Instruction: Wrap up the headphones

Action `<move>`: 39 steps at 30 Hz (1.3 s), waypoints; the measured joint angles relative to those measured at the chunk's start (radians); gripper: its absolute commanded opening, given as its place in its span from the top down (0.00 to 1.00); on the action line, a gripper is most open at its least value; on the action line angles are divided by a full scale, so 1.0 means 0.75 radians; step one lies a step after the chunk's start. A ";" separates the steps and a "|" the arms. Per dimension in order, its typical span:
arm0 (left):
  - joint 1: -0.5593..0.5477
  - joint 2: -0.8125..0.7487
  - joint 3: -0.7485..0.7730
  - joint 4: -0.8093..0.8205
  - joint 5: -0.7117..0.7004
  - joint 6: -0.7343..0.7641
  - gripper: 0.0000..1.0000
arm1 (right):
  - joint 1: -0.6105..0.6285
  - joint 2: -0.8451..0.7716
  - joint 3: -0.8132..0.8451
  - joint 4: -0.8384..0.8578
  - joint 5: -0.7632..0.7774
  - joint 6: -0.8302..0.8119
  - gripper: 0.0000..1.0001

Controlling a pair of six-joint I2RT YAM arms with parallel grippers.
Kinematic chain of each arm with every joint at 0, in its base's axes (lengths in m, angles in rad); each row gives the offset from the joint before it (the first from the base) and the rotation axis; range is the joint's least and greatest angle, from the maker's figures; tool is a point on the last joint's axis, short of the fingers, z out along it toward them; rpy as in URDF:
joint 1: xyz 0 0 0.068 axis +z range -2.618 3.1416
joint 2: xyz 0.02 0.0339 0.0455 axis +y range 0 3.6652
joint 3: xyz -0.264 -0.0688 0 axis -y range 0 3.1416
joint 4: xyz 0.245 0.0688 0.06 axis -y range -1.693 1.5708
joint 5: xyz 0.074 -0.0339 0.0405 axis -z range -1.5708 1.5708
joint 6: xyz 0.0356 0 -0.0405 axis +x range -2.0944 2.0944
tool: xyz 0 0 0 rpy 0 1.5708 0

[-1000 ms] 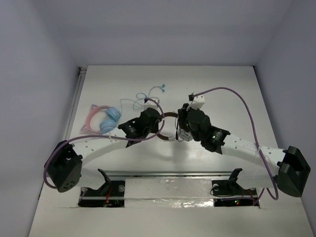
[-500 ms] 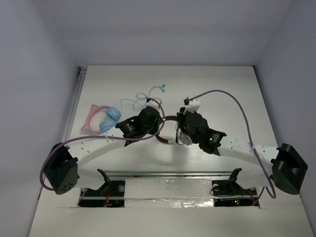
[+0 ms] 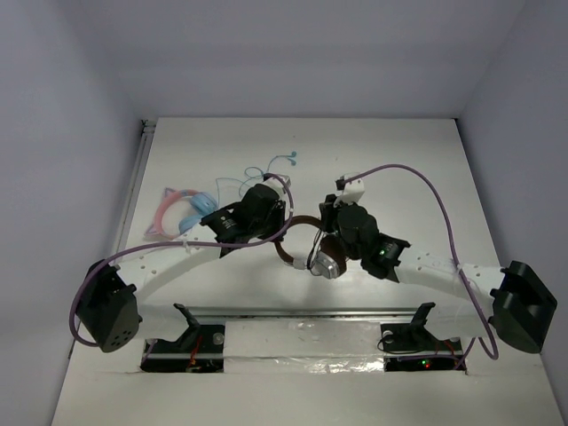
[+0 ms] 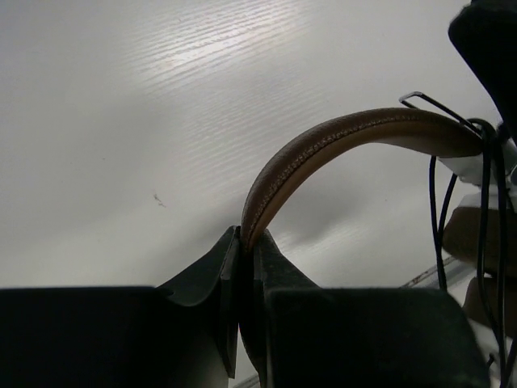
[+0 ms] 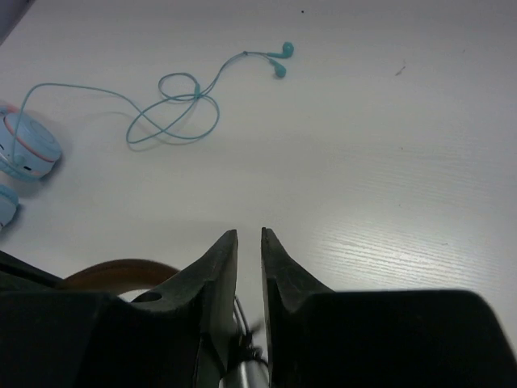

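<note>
The left gripper (image 4: 246, 242) is pressed together on the brown headband (image 4: 323, 145) of the headphones (image 3: 306, 244), which arches up and away from its tips. Beyond that, the thin black cable (image 4: 436, 210) hangs limp. The right gripper (image 5: 249, 234) shows 2 fingers a slit apart. A blurred strand lies deep between them, and whether it is pinched cannot be told. The band looks stiff and the silver earcup (image 3: 327, 264) heavy, so the band suits holding. The floppy cable needs a firm nip close to the cup.

Headphones (image 4: 323, 145): tan-brown stitched band, silver cup, black cable. Earbuds (image 5: 284, 50) teal, other headset (image 5: 28, 145) pale blue and pink, table (image 3: 399, 160) white.
</note>
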 measured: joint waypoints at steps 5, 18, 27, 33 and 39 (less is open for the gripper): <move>0.002 0.000 0.035 -0.055 0.093 0.030 1.00 | -0.009 -0.033 -0.006 -0.007 0.016 0.018 0.68; 0.002 0.095 0.141 -0.139 0.138 0.064 1.00 | -0.038 -0.059 0.002 -0.128 0.073 0.076 0.51; 0.002 0.271 0.195 -0.098 0.089 0.063 1.00 | -0.052 -0.317 0.213 -0.399 0.170 0.145 0.10; 0.002 0.489 0.326 0.033 -0.048 0.051 1.00 | -0.058 -0.531 0.239 -0.557 0.289 0.243 0.00; 0.003 0.753 0.528 0.220 -0.200 0.040 1.00 | -0.059 -0.756 0.220 -0.702 0.345 0.326 0.00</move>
